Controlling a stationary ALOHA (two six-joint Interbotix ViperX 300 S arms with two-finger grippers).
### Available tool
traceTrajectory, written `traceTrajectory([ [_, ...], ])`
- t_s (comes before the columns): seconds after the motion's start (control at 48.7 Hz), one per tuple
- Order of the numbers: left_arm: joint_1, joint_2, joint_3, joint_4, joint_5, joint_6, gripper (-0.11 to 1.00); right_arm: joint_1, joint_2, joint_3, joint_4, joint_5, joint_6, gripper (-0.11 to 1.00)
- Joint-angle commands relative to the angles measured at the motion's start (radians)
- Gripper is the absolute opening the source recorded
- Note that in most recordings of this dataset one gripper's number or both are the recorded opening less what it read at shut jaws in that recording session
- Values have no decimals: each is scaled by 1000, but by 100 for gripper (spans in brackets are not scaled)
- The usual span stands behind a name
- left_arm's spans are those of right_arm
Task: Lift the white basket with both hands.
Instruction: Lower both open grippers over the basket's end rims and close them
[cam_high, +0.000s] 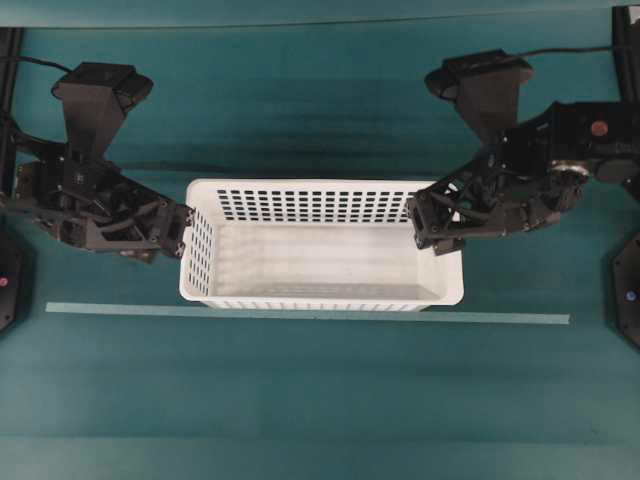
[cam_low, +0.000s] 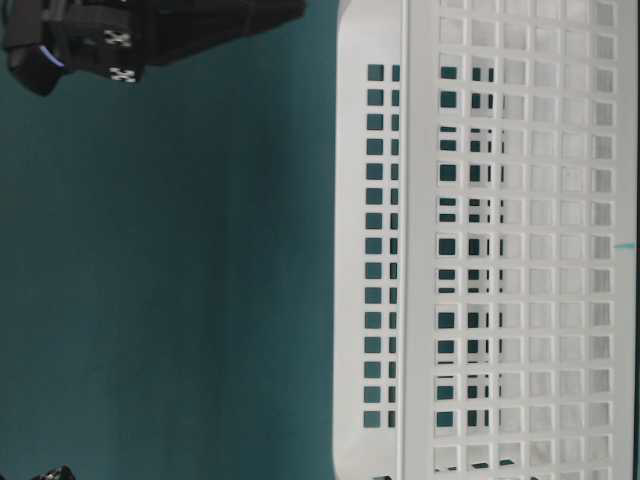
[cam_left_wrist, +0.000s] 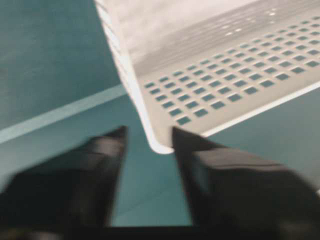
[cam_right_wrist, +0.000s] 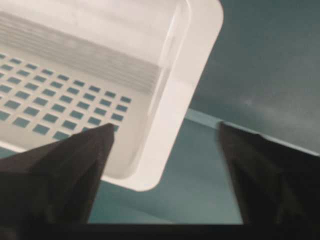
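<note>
No readable writing is found, only small white cross-shaped marks on a black arm part (cam_low: 118, 55) in the table-level view. The white basket (cam_high: 320, 245) is seen resting on the teal table (cam_high: 320, 400), just behind a pale tape line (cam_high: 300, 313). The left gripper (cam_left_wrist: 147, 135) is parted, its fingers straddling the basket's near corner rim (contact cannot be judged through the blur). The right gripper (cam_right_wrist: 165, 132) is spread wide around the opposite end's corner rim, nothing being clasped.
</note>
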Motion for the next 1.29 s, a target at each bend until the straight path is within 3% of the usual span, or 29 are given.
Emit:
traceTrajectory([
  [0.0, 3, 18, -5, 5, -12, 0, 57, 8, 25, 11, 2, -34, 5, 90],
  [0.103, 12, 32, -3, 5, -26, 2, 87, 3, 28, 31, 2, -84, 12, 91],
  [0.185, 28, 49, -3, 5, -55, 2, 97, -3, 29, 38, 0, -114, 31, 91],
  [0.328, 43, 104, 0, 5, -118, 3, 95, -14, 41, 52, -3, -146, 67, 91],
  [0.718, 54, 169, 74, 5, -143, -6, 95, -15, 129, 63, -5, -209, 75, 91],
  [1.006, 67, 247, 110, 5, -247, -9, 95, -8, 186, 77, -5, -238, 121, 91],
  [1.272, 67, 278, 109, 5, -262, -9, 95, -2, 187, 109, -6, -288, 176, 90],
])
